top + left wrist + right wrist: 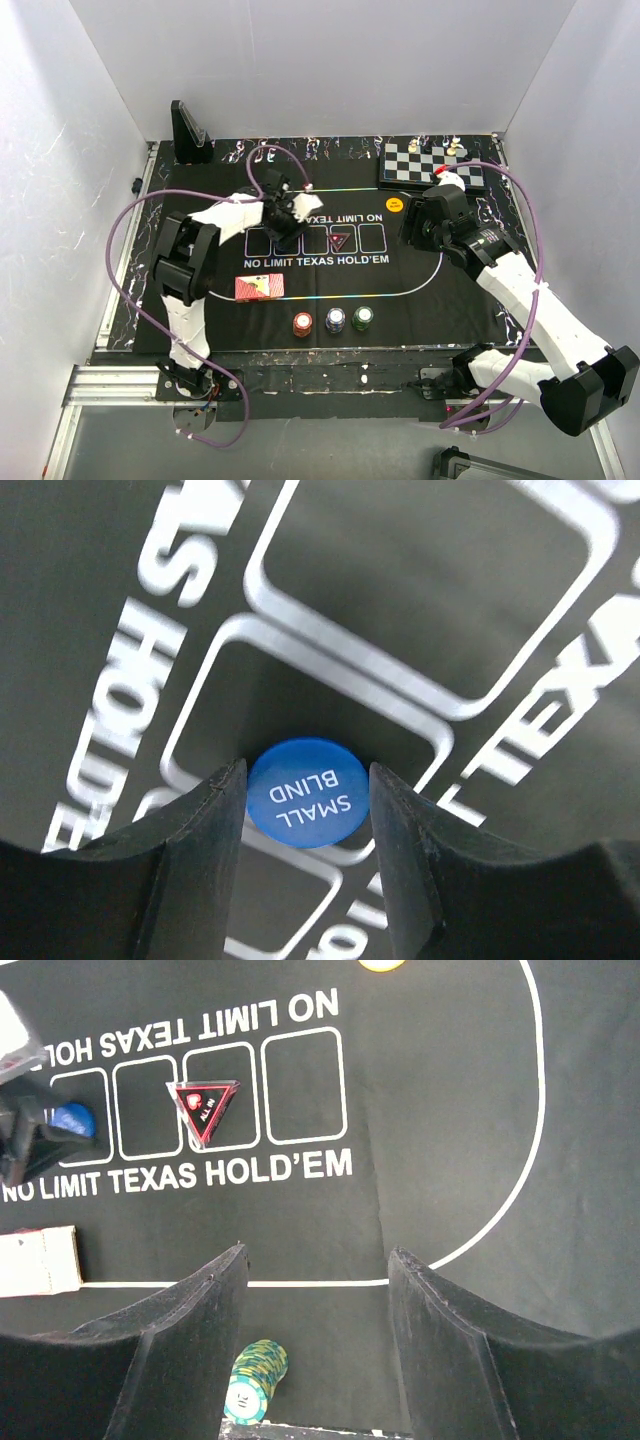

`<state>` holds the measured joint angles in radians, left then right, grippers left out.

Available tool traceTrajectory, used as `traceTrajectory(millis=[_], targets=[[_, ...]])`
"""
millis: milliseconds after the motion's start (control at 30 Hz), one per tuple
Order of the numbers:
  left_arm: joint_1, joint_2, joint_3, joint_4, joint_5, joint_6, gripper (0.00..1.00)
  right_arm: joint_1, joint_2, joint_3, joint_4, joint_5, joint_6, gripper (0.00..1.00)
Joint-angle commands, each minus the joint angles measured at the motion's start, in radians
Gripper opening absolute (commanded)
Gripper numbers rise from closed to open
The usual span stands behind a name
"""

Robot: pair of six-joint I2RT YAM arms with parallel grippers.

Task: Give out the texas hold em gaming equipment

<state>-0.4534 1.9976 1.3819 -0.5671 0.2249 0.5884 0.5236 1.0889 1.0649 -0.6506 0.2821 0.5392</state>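
My left gripper [308,780] is shut on a blue round button [308,792] printed "SMALL BLIND", held edge to edge over the card boxes printed on the mat. In the top view this gripper [291,220] sits over the left boxes. My right gripper [318,1260] stands open and holds nothing, hovering at the mat's right side [412,228]. A red triangular marker [339,240] lies in one box. The yellow button [394,206] lies near the right gripper. Red-backed cards [259,288] lie front left. Red [303,324], purple [335,320] and green [362,318] chip stacks stand at the front.
A black-and-white chessboard [432,165] with pieces sits at the back right. A black stand [188,135] stands at the back left corner. The black printed mat [450,290] covers most of the table, and white walls enclose three sides.
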Motion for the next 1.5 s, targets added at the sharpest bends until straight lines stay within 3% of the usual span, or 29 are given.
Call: traceTrajectory(millis=[0, 233, 400, 467, 567, 667, 967, 1167, 1467], targets=[[0.113, -0.097, -0.082, -0.083, -0.085, 0.036, 0.36, -0.004, -0.007, -0.014, 0.051, 0.012, -0.013, 0.65], [0.278, -0.276, -0.24, -0.083, -0.114, 0.109, 0.36, -0.02, 0.083, 0.015, 0.055, 0.043, -0.025, 0.64], [0.377, -0.327, -0.232, -0.1, -0.096, 0.119, 0.37, -0.072, 0.261, 0.11, 0.031, 0.063, -0.024, 0.71], [0.38, -0.332, -0.176, -0.126, -0.07, 0.093, 0.43, -0.097, 0.328, 0.144, 0.031, 0.077, -0.025, 0.77], [0.38, -0.332, -0.081, -0.177, -0.007, 0.016, 0.67, -0.148, 0.432, 0.203, 0.023, 0.092, -0.034, 0.83], [0.381, -0.324, -0.006, -0.24, 0.068, -0.051, 0.78, -0.194, 0.526, 0.263, 0.011, 0.069, -0.05, 0.85], [0.378, -0.352, -0.158, -0.188, 0.045, -0.062, 0.81, -0.272, 0.718, 0.368, 0.069, -0.047, -0.068, 0.88], [0.38, -0.419, -0.113, -0.246, 0.073, -0.101, 0.92, -0.283, 0.861, 0.477, 0.108, -0.124, -0.079, 0.85], [0.38, -0.457, -0.083, -0.284, 0.102, -0.162, 0.93, -0.283, 1.023, 0.613, 0.069, -0.147, -0.09, 0.76]])
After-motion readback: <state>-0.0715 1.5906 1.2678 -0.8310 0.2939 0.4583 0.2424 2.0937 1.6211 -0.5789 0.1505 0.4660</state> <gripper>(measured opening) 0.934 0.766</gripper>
